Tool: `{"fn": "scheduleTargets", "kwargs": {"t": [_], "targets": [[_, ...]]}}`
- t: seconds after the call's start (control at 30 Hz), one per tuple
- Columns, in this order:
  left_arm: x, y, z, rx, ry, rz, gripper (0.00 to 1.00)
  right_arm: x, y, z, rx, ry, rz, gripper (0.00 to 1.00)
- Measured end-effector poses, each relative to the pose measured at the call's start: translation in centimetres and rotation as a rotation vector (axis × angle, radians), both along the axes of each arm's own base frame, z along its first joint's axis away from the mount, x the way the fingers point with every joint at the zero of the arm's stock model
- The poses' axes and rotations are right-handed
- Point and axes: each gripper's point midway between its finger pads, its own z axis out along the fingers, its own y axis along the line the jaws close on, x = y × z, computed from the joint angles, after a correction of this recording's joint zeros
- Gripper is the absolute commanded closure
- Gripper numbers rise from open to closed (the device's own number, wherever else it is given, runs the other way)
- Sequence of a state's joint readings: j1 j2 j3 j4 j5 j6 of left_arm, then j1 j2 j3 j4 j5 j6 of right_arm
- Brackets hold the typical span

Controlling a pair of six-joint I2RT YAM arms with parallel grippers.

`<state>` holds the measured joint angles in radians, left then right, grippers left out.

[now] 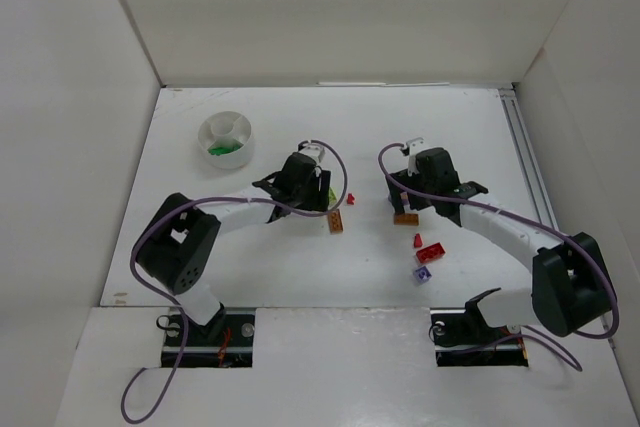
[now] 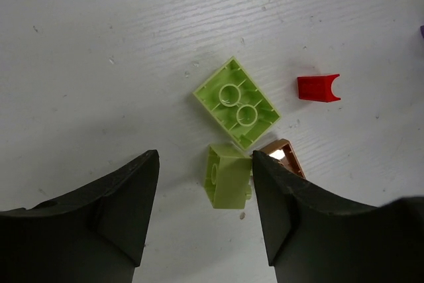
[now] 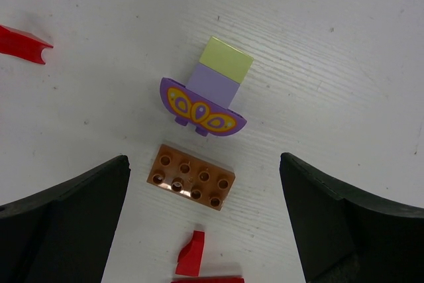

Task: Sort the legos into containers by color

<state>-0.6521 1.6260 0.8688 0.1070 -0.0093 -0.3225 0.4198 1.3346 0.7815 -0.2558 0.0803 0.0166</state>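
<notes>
Right of the dish (image 1: 226,139) on the worktop (image 1: 300,267), the left hand (image 2: 205,177) gapes around a lime brick (image 2: 228,177); farther right, the right hand (image 3: 204,164) spreads wide above an orange-brown brick (image 3: 192,185).

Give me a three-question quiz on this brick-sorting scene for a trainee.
1. True or false: the left pincer is open, with a small lime brick between its fingers.
2. What colour are the pieces already in the dish? A red, B green, C purple.
3. Fill in: the brown brick seen between the fingers of the open right pincer shows ___ studs.
Key: 1 true; 2 B; 3 eight.
</notes>
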Motion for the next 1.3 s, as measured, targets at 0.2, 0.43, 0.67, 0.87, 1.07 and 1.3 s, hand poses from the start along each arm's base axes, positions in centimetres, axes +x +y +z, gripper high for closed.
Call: {"fn": "scheduleTargets", "kwargs": {"t": [0.2, 0.43, 0.67, 0.87, 1.07, 1.3], "targets": [[-0.1, -0.3, -0.5, -0.002, 0.012, -0.007, 0.56, 0.0, -0.4, -0.1, -0.015, 0.003, 0.0, 0.01], [-0.1, -0.4, -0.5, -0.012, 0.019, -0.001, 0.56, 0.2, -0.9, -0.1, -0.022, 0.001, -0.003, 0.01], [-1.0, -0.9, -0.8, -0.024, 0.045, -0.016, 0.48, 0.1, -0.9, -0.1, -0.023, 0.001, -0.002, 0.01], [-1.7, -1.1, -1.1, -0.039, 0.072, -0.036, 0.54, 0.0, -0.9, -0.3, -0.027, 0.005, 0.001, 0.01], [-1.8, -1.2, -1.2, -0.046, 0.079, -0.032, 0.75, -0.1, -1.0, -0.5, -0.033, 0.007, 0.006, 0.01], [-1.4, -0.6, -1.0, -0.03, 0.068, 0.013, 0.92, -0.1, -1.0, -0.5, -0.033, 0.006, 0.006, 0.01]]}}
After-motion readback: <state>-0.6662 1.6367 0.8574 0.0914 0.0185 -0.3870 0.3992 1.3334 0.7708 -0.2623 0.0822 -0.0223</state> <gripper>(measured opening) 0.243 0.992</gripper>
